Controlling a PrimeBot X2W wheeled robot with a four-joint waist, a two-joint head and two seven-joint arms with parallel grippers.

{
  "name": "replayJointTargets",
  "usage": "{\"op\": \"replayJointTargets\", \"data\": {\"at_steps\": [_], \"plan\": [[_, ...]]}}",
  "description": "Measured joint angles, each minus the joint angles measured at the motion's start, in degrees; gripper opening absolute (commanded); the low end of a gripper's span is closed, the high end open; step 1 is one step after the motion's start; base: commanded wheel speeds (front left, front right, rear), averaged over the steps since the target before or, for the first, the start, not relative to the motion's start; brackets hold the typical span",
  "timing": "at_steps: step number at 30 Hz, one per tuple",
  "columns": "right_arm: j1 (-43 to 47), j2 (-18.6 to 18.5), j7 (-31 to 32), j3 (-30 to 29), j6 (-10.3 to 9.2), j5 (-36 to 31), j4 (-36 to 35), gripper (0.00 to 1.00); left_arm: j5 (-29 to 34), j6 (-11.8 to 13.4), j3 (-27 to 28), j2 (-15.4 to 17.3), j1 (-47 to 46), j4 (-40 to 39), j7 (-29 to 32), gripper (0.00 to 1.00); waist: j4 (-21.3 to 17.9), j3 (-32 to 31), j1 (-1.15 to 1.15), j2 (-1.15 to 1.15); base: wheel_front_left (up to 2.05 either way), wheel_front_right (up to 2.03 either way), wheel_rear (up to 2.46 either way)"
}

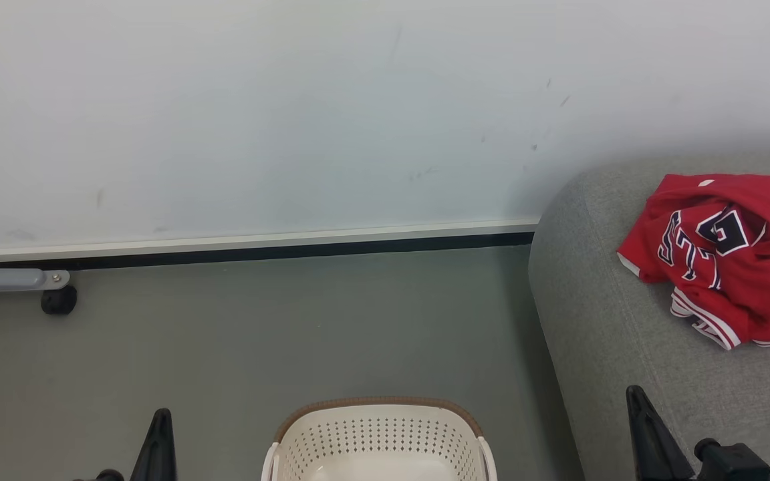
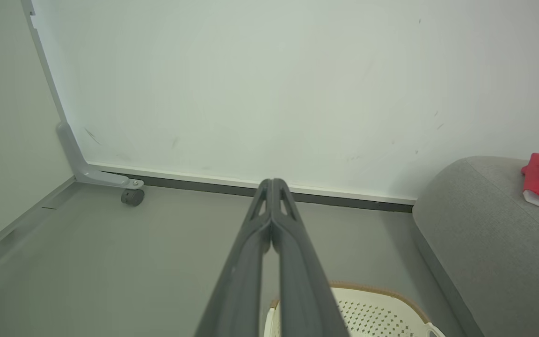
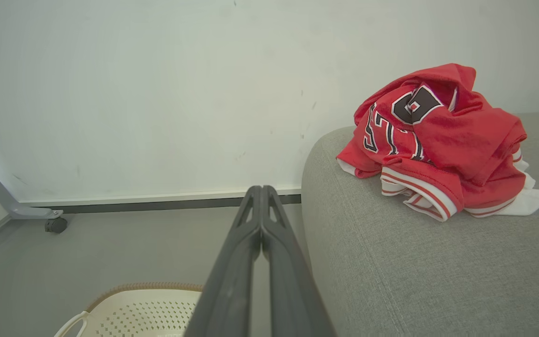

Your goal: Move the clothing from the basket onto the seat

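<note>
— Three views to log. Head view first: location of clothing?
— Heaped on seat, toward far right. Red with white trim, black-and-white lettering uppermost. Well apart from basket.
— Position of basket?
— On grey floor at bottom centre, just left of seat's rounded end. Brown rim and perforated cream wall in sight. At lower left, left gripper; at lower right, right gripper, overlapping seat in frame. One dark point of each visible; grip state not readable from this view.
— Left wrist view?
— Both fingers pressed together at tips, nothing between them. Clenched, aimed at foot of white wall. Basket rim below and right of fingers. Seat at right, with red edge of clothing on top at frame's border. Black caster under grey bracket at left, by wall.
— Right wrist view?
— Same finding: fingers closed tip to tip, gripping nothing, clear of clothing. Clothing resting on seat's upper surface, up and right of tips. Striped hem facing camera, white piece trailing out at right side. Basket low left, on floor, beside seat.
</note>
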Motion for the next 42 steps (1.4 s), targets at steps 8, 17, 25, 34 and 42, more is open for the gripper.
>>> {"op": "replayJointTargets", "data": {"at_steps": [8, 17, 25, 34, 42], "plan": [[-0.17, 0.53, 1.43, -1.77, 1.0, 4.2, 0.48, 0.0, -3.61, -0.62, 0.96, -0.46, -0.2, 0.56, 1.49, 0.0, -0.01, 0.07, 0.0, 0.0, 0.0, 0.0, 0.0], [-0.62, 1.27, 3.45, -3.8, 2.09, 11.44, 1.22, 0.0, -9.89, -2.03, 2.27, -0.99, -0.62, 1.25, 3.5, 0.0, -0.03, 0.13, 0.0, 0.0, 0.0, 0.0, 0.0], [-1.6, 1.98, 5.45, -5.84, 3.35, 18.04, 2.02, 0.0, -16.36, -3.1, 3.45, -1.66, -1.69, 1.91, 5.53, 0.0, -0.04, 0.19, 0.0, 0.0, 0.0, 0.0, 0.0], [-1.99, 2.71, 7.02, -7.87, 4.54, 24.37, 2.74, 0.0, -22.52, -4.13, 4.63, -2.35, -2.85, 2.71, 7.36, 0.0, -0.05, 0.25, 0.0, 0.0, 0.0, 0.0, 0.0], [-2.94, 3.45, 8.93, -9.62, 5.6, 30.22, 3.48, 0.0, -27.41, -5.14, 5.77, -2.76, -3.48, 3.43, 8.95, 0.0, -0.06, 0.31, 0.0, 0.0, 0.0, 0.0, 0.0]]}}
